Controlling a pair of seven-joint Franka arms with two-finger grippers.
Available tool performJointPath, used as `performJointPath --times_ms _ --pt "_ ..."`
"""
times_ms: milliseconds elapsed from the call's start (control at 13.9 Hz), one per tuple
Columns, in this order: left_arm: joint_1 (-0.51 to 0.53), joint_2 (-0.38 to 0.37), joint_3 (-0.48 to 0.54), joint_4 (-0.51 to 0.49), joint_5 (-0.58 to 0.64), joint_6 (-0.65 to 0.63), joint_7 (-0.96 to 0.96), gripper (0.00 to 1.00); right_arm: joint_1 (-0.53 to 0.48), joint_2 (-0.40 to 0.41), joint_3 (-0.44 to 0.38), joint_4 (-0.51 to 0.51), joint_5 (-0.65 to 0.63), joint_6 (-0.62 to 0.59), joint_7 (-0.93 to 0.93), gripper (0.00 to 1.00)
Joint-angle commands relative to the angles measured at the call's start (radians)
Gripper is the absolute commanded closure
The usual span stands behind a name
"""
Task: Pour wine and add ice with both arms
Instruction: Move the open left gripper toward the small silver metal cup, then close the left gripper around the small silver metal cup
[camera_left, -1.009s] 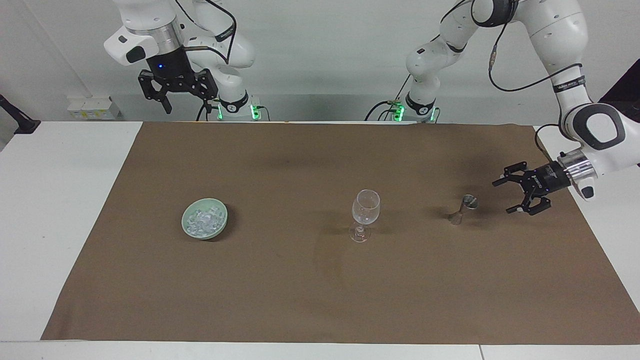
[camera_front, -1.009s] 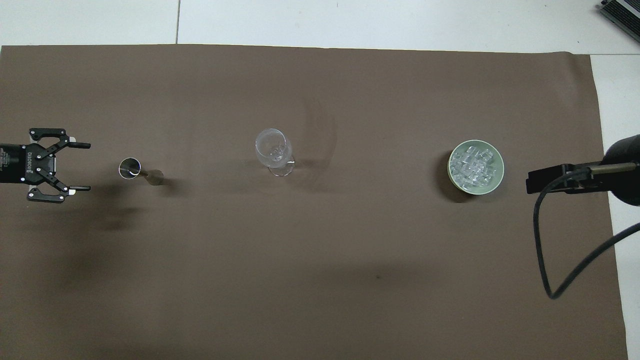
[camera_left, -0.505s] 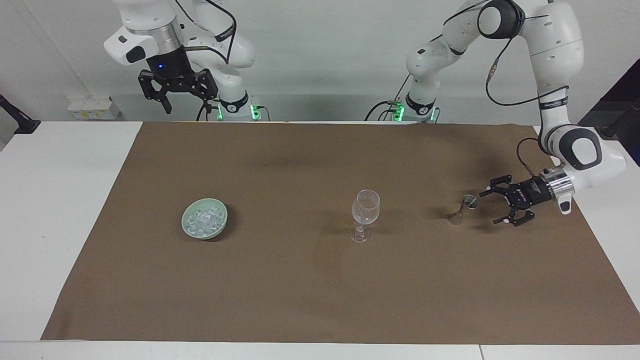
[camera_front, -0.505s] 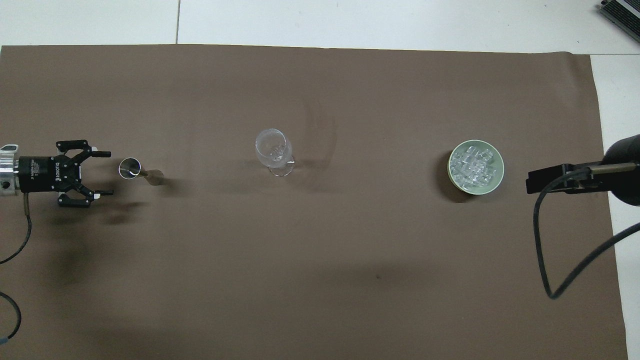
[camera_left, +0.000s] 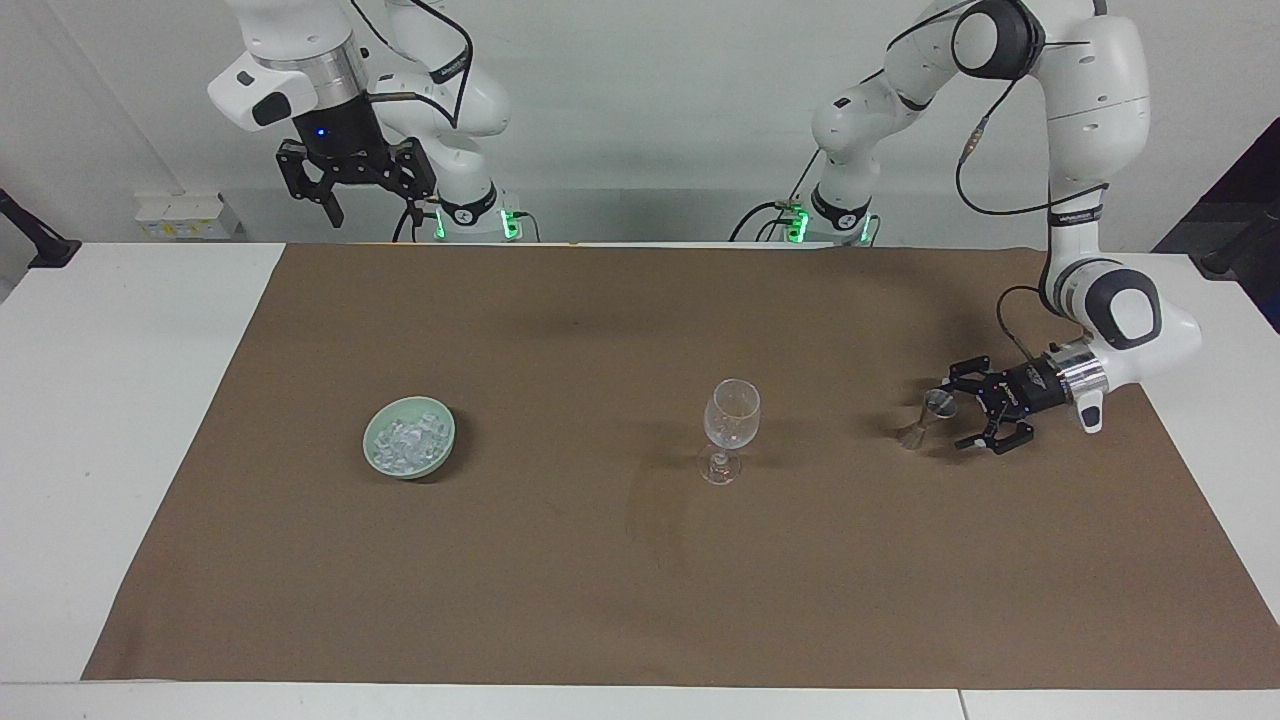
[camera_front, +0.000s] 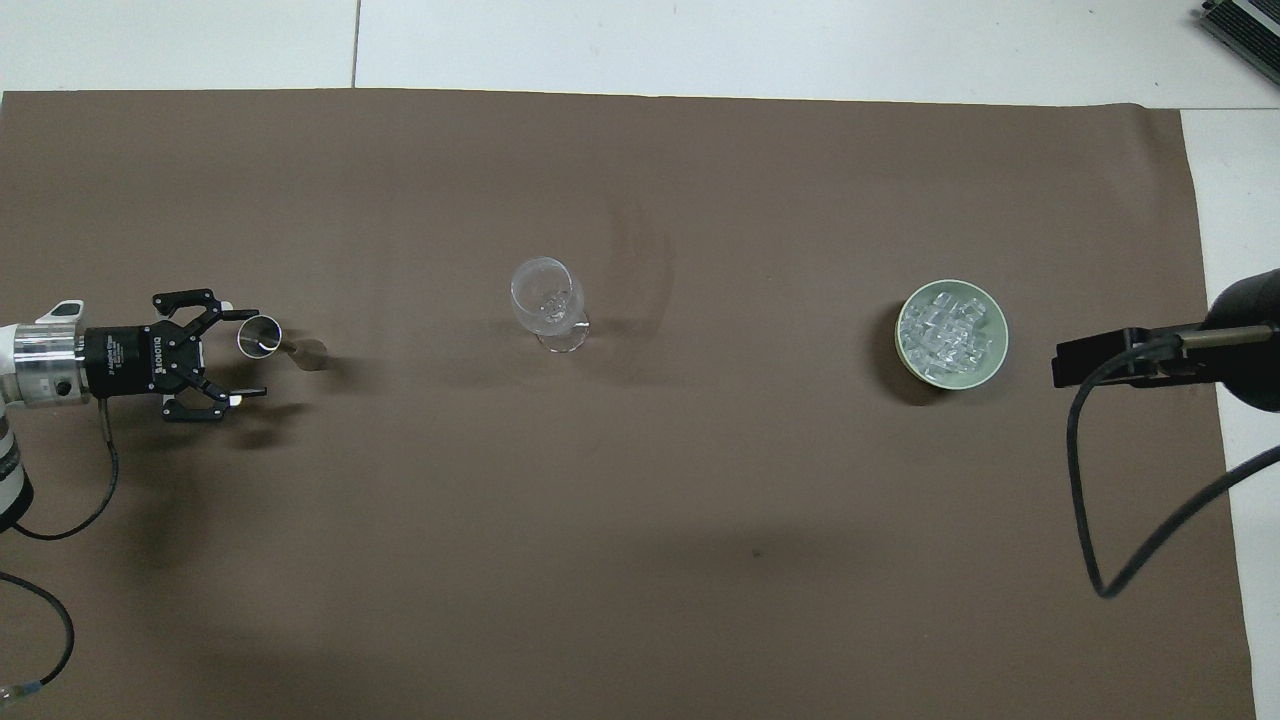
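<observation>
A small metal jigger stands on the brown mat toward the left arm's end of the table; it also shows in the overhead view. My left gripper is open, low over the mat and lying sideways, with its fingertips at the jigger's cup and not closed on it. A clear stemmed glass stands upright mid-mat. The ice fills a pale green bowl toward the right arm's end. My right gripper is open and empty, and waits raised by its base.
The brown mat covers most of the white table. A black cable and part of the right arm hang over the mat's edge beside the bowl.
My left gripper has moved in from the table's end toward the jigger and dropped lower, so its open fingertips now reach the cup. The right arm, glass and bowl have not moved.
</observation>
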Motion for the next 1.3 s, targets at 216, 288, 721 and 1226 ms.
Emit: performJointPath --times_ms 216,288,721,1226 --pt "-0.041 -0.018 0.007 -0.039 -0.042 0.048 0.075 0.00 -0.021 -0.005 0.010 -0.003 0.020 0.001 -0.021 0.00" --pt "-0.043 -0.018 0.006 -0.039 -0.044 0.048 0.076 0.00 -0.021 -0.005 0.010 -0.003 0.020 0.001 -0.021 0.00" --pt "-0.055 -0.025 0.006 -0.068 -0.099 0.063 0.078 0.00 -0.021 -0.005 0.010 -0.003 0.020 0.001 -0.021 0.00" --pt "-0.055 -0.027 0.006 -0.068 -0.100 0.063 0.076 0.17 -0.021 -0.005 0.010 -0.003 0.020 0.001 -0.021 0.00"
